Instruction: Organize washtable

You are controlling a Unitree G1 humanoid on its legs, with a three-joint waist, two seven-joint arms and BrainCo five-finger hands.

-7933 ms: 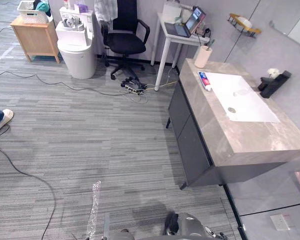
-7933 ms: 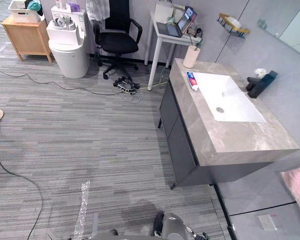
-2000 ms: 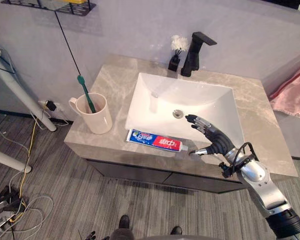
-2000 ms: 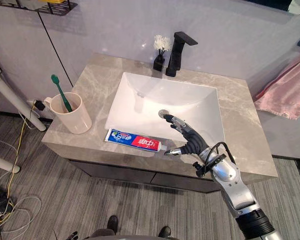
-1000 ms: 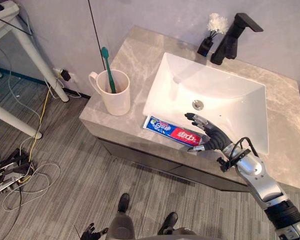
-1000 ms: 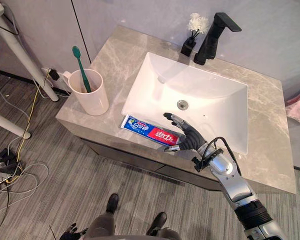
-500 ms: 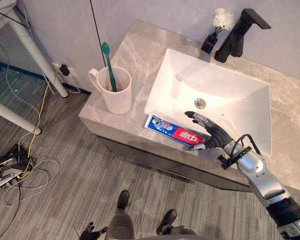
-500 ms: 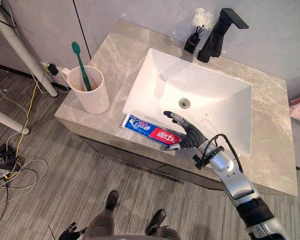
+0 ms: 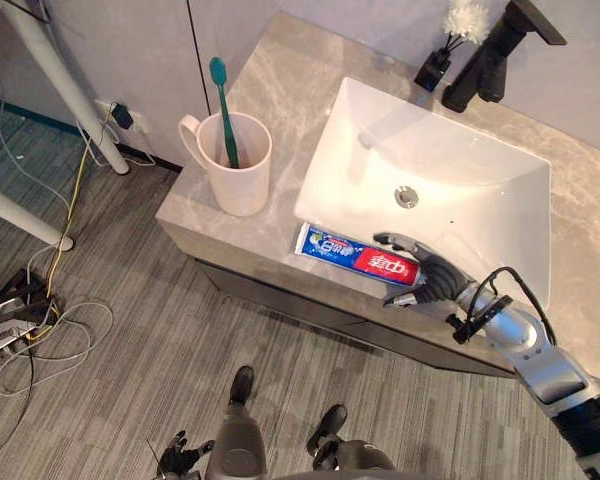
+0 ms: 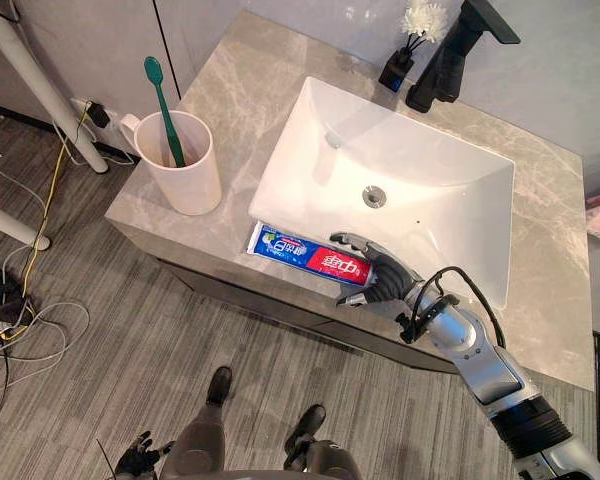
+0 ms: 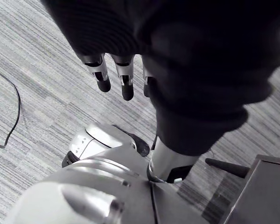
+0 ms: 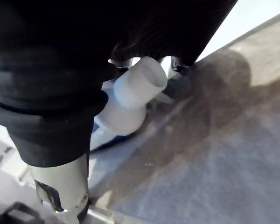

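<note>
While the left hand (image 11: 126, 80) is hanging over the grey floor with its fingers straight and slightly apart, the right hand (image 9: 432, 280) is reaching in from the lower right of the head views. Its fingers (image 10: 358, 241) are arching over the capped end of the toothpaste tube (image 9: 350, 255) and its thumb (image 10: 352, 297) is closing on the near side. The tube is lying flat on the counter (image 9: 280, 110), just below the white basin (image 9: 450, 170) at centre frame. At upper left a cup (image 9: 238, 175) is holding a green toothbrush (image 9: 223, 100).
</note>
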